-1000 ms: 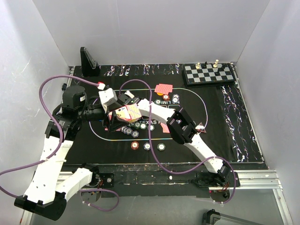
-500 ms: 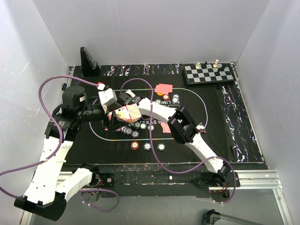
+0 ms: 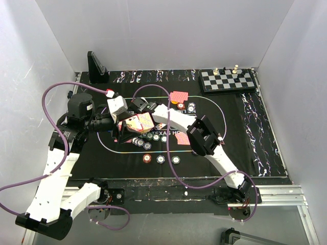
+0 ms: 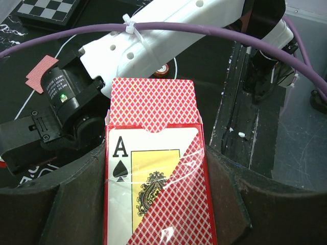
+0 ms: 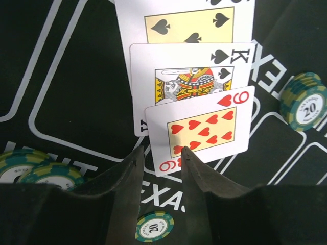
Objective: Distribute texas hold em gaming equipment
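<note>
My left gripper (image 3: 126, 125) is shut on a red-patterned card box (image 4: 156, 173) with an ace of spades on its face, held above the mat's left part; the box also shows in the top view (image 3: 139, 122). My right gripper (image 5: 161, 151) hangs over three overlapping face-up cards: a spade card (image 5: 186, 23), a king of spades (image 5: 191, 81) and a nine of hearts (image 5: 202, 127). Its fingers stand a narrow gap apart over the nine's near left corner, with nothing visibly pinched. Green chips (image 5: 153, 227) lie near it.
A red-backed card pile (image 3: 179, 96) and chips (image 3: 190, 108) lie at the mat's far side. More chips (image 3: 161, 159) sit near the front line. A chessboard (image 3: 227, 80) is at the back right and a black stand (image 3: 96, 68) at the back left.
The right arm's elbow has shifted right and its wrist has drawn slightly back from the box. The left arm and the box have stayed put.
</note>
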`<state>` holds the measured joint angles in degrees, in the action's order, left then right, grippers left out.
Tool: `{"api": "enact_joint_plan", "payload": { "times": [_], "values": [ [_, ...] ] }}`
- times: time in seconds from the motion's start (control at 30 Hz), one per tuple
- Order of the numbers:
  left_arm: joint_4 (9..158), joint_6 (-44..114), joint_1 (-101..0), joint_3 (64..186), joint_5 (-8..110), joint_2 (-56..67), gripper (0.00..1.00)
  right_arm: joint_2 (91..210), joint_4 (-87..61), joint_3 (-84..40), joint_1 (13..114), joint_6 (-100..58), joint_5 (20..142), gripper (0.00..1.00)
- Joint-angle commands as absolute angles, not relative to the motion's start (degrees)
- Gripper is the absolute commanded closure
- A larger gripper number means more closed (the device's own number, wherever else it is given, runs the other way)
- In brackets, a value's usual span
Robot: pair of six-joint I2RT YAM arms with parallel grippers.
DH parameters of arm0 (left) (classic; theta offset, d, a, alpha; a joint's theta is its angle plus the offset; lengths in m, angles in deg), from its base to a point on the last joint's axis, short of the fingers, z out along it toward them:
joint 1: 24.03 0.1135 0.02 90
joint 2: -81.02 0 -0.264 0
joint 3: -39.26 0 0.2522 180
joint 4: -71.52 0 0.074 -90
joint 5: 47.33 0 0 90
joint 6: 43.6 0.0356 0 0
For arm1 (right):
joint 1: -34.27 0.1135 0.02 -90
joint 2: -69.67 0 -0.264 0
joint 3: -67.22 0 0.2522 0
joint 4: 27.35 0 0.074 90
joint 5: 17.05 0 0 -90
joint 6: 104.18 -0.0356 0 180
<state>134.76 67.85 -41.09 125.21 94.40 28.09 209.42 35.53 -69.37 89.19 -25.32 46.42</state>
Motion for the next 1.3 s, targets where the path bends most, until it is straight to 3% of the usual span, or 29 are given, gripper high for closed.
{"api": "enact_joint_plan", "payload": {
  "times": [0.0, 0.3, 0.6, 1.27],
  "values": [
    [134.4, 68.4, -41.0, 127.5, 95.2, 28.9, 1.0, 206.8, 35.3, -67.3, 87.9, -28.2, 54.5, 0.56],
    [133.9, 68.2, -41.0, 127.4, 94.9, 28.9, 1.0, 201.4, 35.5, -64.0, 85.0, -31.8, 58.7, 0.55],
    [133.3, 67.8, -40.9, 127.9, 94.4, 28.6, 1.0, 181.6, 23.5, -42.8, 78.4, -35.7, 66.5, 0.55],
    [133.2, 67.5, -41.0, 128.4, 94.4, 28.3, 1.0, 181.1, 15.5, -25.8, 72.7, -39.1, 66.7, 0.56]
  ]
}}
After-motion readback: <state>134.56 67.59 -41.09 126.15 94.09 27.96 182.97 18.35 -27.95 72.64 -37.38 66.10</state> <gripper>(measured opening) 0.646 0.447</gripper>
